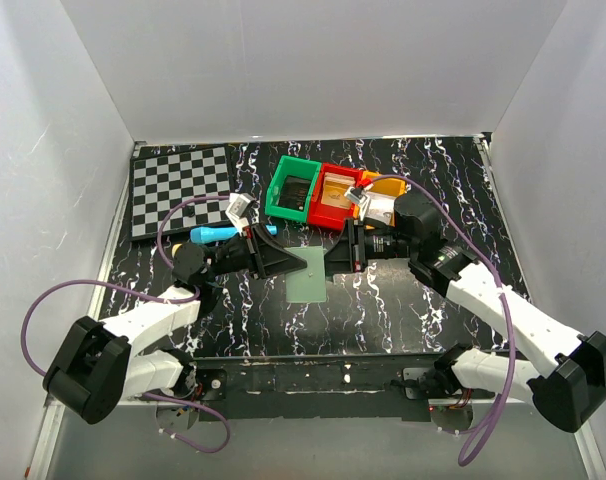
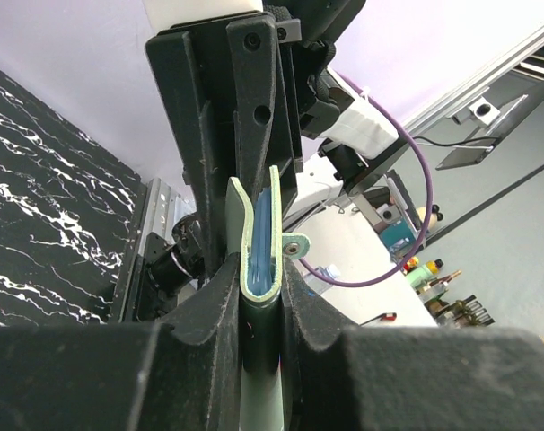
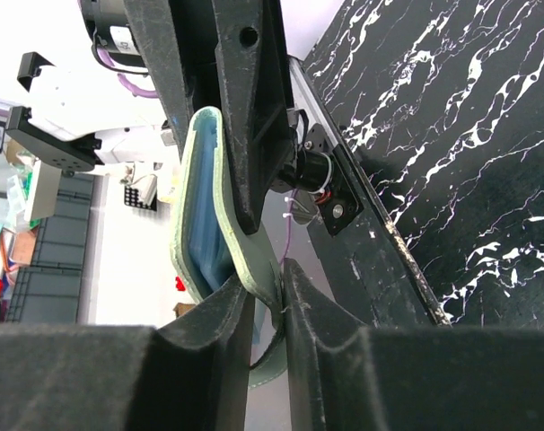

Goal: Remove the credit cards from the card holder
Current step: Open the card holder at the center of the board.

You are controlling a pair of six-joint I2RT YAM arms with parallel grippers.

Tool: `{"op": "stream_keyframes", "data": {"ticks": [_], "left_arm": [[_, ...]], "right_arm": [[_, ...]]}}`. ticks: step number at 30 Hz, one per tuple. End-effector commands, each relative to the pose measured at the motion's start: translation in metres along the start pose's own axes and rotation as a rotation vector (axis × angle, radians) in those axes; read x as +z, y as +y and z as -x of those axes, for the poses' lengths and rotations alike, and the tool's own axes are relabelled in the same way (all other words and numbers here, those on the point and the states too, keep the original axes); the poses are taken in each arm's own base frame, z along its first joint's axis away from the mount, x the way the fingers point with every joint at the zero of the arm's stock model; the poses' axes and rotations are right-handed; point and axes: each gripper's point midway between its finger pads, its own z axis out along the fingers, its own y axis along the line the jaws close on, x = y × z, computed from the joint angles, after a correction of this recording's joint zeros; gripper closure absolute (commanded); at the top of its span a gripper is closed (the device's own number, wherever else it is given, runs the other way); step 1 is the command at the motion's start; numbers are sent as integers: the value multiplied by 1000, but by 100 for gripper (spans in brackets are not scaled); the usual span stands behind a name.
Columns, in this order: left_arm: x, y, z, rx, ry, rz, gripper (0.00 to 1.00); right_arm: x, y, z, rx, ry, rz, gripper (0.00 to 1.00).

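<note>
The card holder (image 1: 306, 280) is a flat grey-green wallet hanging above the table's middle, held from both sides. My left gripper (image 1: 283, 258) is shut on its left edge. In the left wrist view the left gripper (image 2: 261, 283) clamps the holder (image 2: 245, 242) edge-on, with a pale-blue lining and a small snap tab (image 2: 294, 244). A dark glossy strip (image 2: 258, 337) sits between the pads; I cannot tell whether it is a credit card. My right gripper (image 1: 328, 255) is shut on one grey-green leaf (image 3: 267, 269), which bows away from the blue lining (image 3: 200, 224).
A checkerboard (image 1: 181, 190) lies at the back left with a blue pen (image 1: 218, 233) in front of it. Green (image 1: 293, 187), red (image 1: 335, 192) and orange (image 1: 383, 190) bins stand at the back middle. White walls close in three sides.
</note>
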Motion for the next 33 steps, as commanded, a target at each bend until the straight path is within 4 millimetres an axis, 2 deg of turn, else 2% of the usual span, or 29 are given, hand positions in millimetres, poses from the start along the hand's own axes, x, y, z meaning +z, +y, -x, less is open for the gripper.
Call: {"op": "stream_keyframes", "data": {"ticks": [1, 5, 8, 12, 13, 15, 19, 23, 27, 33], "left_arm": [[11, -2, 15, 31, -52, 9, 95], [9, 4, 13, 20, -43, 53, 59], [7, 14, 15, 16, -64, 123, 39], [-5, 44, 21, 6, -132, 319, 21], [-10, 52, 23, -1, -155, 375, 9], [-19, 64, 26, -7, -198, 456, 2], [-22, 66, 28, -27, -226, 481, 2], [-14, 68, 23, -92, -183, 458, 2], [-9, 65, 22, -112, -172, 421, 2], [1, 65, 9, -138, -97, 383, 2]], "right_arm": [[0, 36, -1, -99, 21, 105, 80], [-5, 34, 0, -111, 19, 51, 99], [-9, 32, 0, -134, 29, 4, 99], [-19, 8, 3, -143, 44, -195, 99], [-21, 2, 4, -142, 46, -244, 99], [-29, -10, 6, -146, 52, -347, 99], [-33, -23, 5, -135, 67, -432, 99], [-33, -32, 4, -114, 72, -481, 99], [-34, -36, 4, -104, 72, -500, 99], [-33, -40, 3, -85, 64, -508, 99]]}}
